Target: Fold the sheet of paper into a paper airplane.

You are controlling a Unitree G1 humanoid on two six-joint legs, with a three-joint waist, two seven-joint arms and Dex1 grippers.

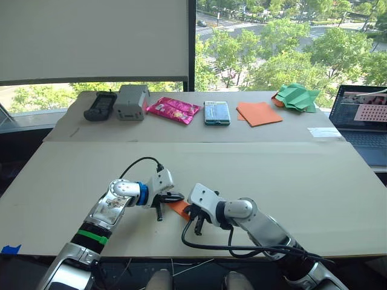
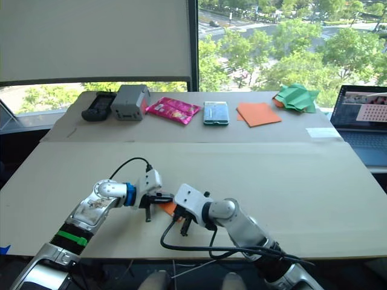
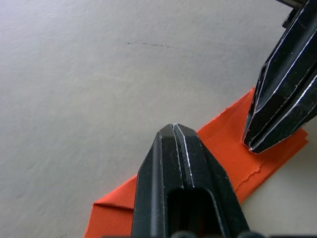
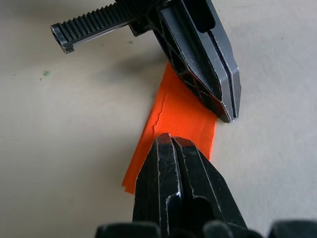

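Paper airplane (image 4: 181, 116): lying flat, folded narrow.
Left gripper (image 4: 225, 106): fingers closed, pressing airplane's edge — likely pinning it.
Right gripper (image 4: 171, 148): closed, bearing on airplane's opposite end — probably creasing.

we see a pale desk (image 1: 314, 181) with the folded orange paper airplane (image 1: 179, 208) lying near its front edge — along the far side sit a black device (image 1: 100, 105), grey box (image 1: 132, 101), pink packet (image 1: 174, 110), smooth orange paper (image 1: 259, 113) and green paper heap (image 1: 296, 97).
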